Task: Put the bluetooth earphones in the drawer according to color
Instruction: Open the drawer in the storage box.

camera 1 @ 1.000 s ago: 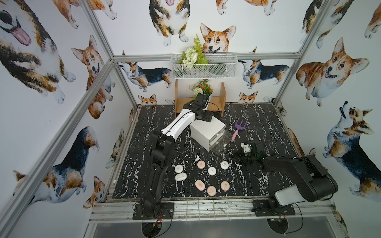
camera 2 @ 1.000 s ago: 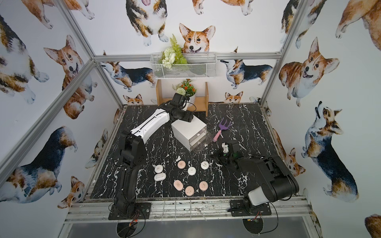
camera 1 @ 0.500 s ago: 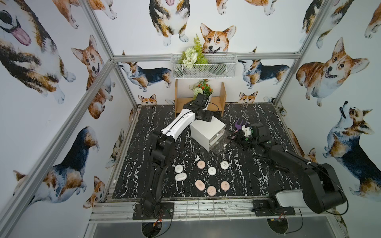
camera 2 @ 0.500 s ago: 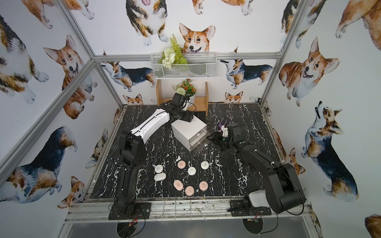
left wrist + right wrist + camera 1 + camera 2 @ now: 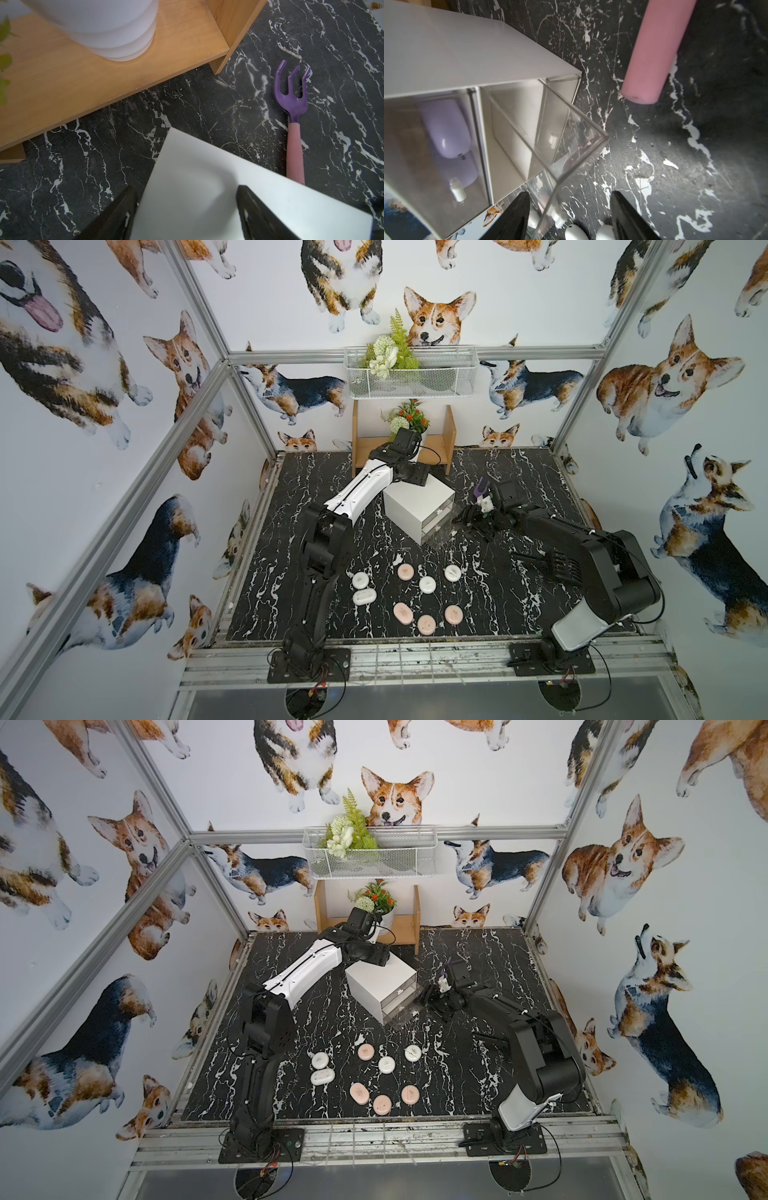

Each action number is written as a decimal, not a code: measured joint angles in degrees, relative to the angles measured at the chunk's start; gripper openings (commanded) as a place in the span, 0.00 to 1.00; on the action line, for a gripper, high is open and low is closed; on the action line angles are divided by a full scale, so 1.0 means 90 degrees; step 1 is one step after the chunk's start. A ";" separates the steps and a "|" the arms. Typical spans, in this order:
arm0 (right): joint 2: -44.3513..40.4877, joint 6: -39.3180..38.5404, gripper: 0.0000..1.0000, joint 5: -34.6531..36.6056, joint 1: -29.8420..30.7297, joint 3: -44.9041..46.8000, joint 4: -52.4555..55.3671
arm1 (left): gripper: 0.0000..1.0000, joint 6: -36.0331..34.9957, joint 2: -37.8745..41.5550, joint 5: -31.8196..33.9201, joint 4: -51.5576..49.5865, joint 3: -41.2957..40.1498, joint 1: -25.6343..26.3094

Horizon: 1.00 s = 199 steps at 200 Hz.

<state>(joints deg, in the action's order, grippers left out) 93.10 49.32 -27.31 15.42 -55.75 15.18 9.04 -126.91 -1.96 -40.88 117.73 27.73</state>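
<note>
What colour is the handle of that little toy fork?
Pink handle; clearest in the left wrist view.

Both arms stretched out, jaws parted.
Left gripper (image 5: 185, 190) and right gripper (image 5: 570, 194) angle downward, fingers spread wide, holding nothing.

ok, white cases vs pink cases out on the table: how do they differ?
Colour: white cases plain white, pink cases pale pink. Layout: three pink cases form the row nearest the arm bases; every white case lies behind that row. Spacing: two white cases sit close together by the left arm; pink cases lie apart. Shared: four each, rounded, lying flat.
</note>
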 measured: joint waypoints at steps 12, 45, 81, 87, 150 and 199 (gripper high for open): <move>0.0080 -0.0039 0.66 0.0032 0.0034 -0.0005 0.0044 | 0.79 0.0010 -0.0005 0.0000 0.0007 0.0000 0.0000; 0.0024 -0.0216 0.65 0.0049 0.0041 0.0085 0.0046 | 0.79 0.0029 -0.0041 -0.0002 0.0012 0.0046 0.0000; -0.0279 -0.0544 0.65 0.0374 0.0036 0.0175 0.0418 | 0.79 0.0039 -0.0104 -0.0010 0.0012 0.0138 0.0002; -0.0311 -0.0605 0.65 0.0413 0.0036 0.0175 0.0495 | 0.79 0.0039 -0.0112 -0.0010 0.0010 0.0153 0.0002; -0.0610 -0.0889 0.64 0.0699 0.0036 0.0306 0.0833 | 0.79 0.0039 -0.0129 -0.0029 0.0017 0.0160 0.0002; -0.0668 -0.1013 0.64 0.0857 0.0036 0.0131 0.1222 | 0.79 0.0039 -0.0126 -0.0029 0.0017 0.0160 0.0002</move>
<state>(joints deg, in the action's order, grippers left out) 87.09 40.21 -19.59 15.75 -54.57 26.17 9.39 -128.05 -2.22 -40.73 119.17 27.75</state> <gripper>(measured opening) 0.637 0.794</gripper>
